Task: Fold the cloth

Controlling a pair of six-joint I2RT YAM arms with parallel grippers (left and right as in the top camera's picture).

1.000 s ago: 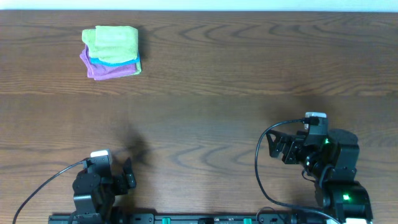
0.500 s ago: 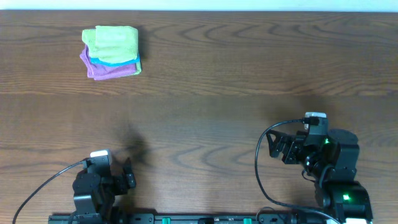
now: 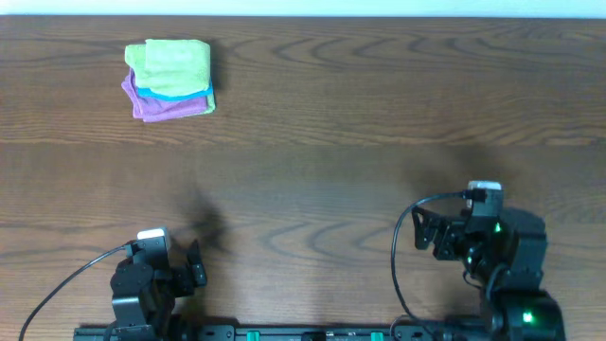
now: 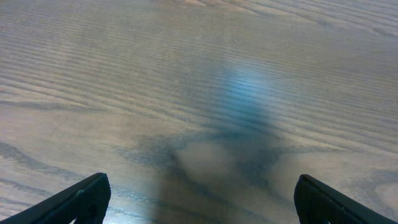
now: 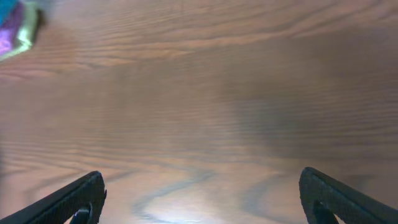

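The lime-green cloth (image 3: 171, 63) lies folded on top of a small stack at the table's far left, over a blue cloth (image 3: 186, 93) and a purple cloth (image 3: 156, 106). A blurred edge of the stack (image 5: 17, 30) shows at the top left of the right wrist view. My left gripper (image 3: 193, 266) is open and empty at the near left edge, over bare wood (image 4: 202, 202). My right gripper (image 3: 426, 234) is open and empty at the near right, also over bare wood (image 5: 202, 199). Both are far from the cloth.
The brown wooden table (image 3: 379, 114) fills the view. A black cable (image 3: 398, 270) loops beside the right arm. The arm bases stand along the near edge.
The right arm has drawn back toward the near edge, its gripper still open. The left arm and the cloth stack have not moved.
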